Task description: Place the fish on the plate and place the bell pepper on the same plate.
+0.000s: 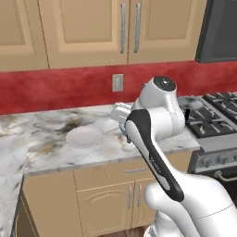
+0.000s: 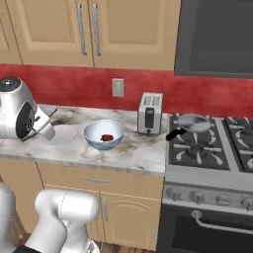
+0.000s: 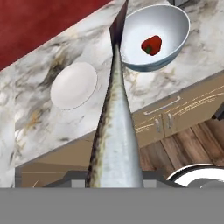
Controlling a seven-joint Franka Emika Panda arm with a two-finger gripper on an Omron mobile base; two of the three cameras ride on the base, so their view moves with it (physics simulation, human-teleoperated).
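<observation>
The fish [image 3: 114, 131], slender and silver-grey, runs up the hand view from between my fingers, its tail reaching the bowl's rim. My gripper [image 2: 45, 128] is shut on it and hangs above the counter's front part. The white plate [image 3: 73, 85] lies on the marble counter, left of the fish and apart from it; the same plate [image 1: 84, 137] sits left of my arm. The red bell pepper [image 3: 152, 45] rests inside the blue-tinted bowl [image 3: 173, 26], right of the plate. My fingertips show on either side of the fish.
A toaster [image 2: 150, 113] stands against the red wall right of the bowl [image 2: 104, 134]. A grey pan [image 2: 192, 123] with a black handle sits on the stove [image 2: 212, 148]. The counter's front edge and cabinet doors [image 3: 175, 113] lie below the hand.
</observation>
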